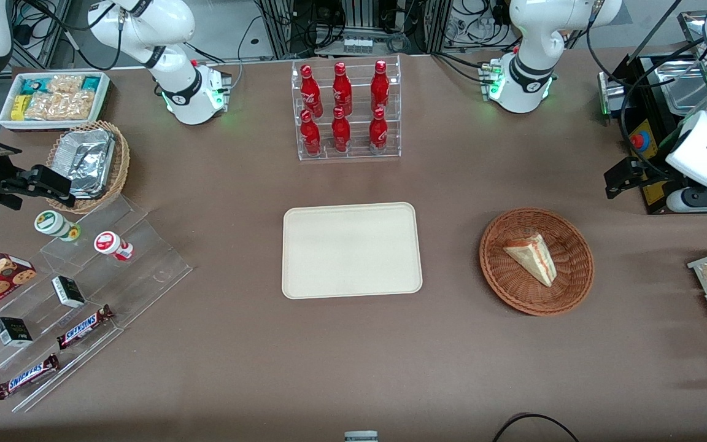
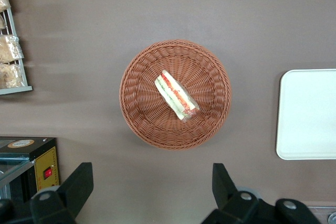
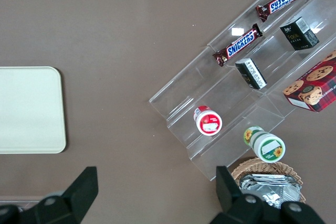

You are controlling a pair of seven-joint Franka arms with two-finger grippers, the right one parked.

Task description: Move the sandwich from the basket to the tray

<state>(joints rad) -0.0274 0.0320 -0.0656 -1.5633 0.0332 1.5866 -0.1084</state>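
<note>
The brown desk (image 1: 218,344) carries one triangular pale-bread sandwich (image 1: 531,256), one round reddish-brown wicker basket (image 1: 501,276) and one flat cream rectangular tray (image 1: 351,250). Six red bottles (image 1: 341,107) fill a clear rack. Two Snickers bars (image 1: 56,350) are also counted, and one black two-finger claw (image 2: 152,192), fingers apart, hangs above the desk near the basket.

The sandwich (image 1: 531,256) (image 2: 176,95), a small triangular wedge of pale bread with red, orange and green filling showing along its cut edge, lies on its side inside the basket (image 1: 501,273) (image 2: 137,113), roughly at its middle. The basket is round, shallow and woven of reddish-brown wicker, and sits on the table toward the working arm's end. Well apart from it, at mid-table, the tray (image 1: 351,250) (image 2: 310,114) (image 3: 29,109) lies flat: cream-beige, rectangular, with rounded corners and a low raised rim, nothing on it.
</note>
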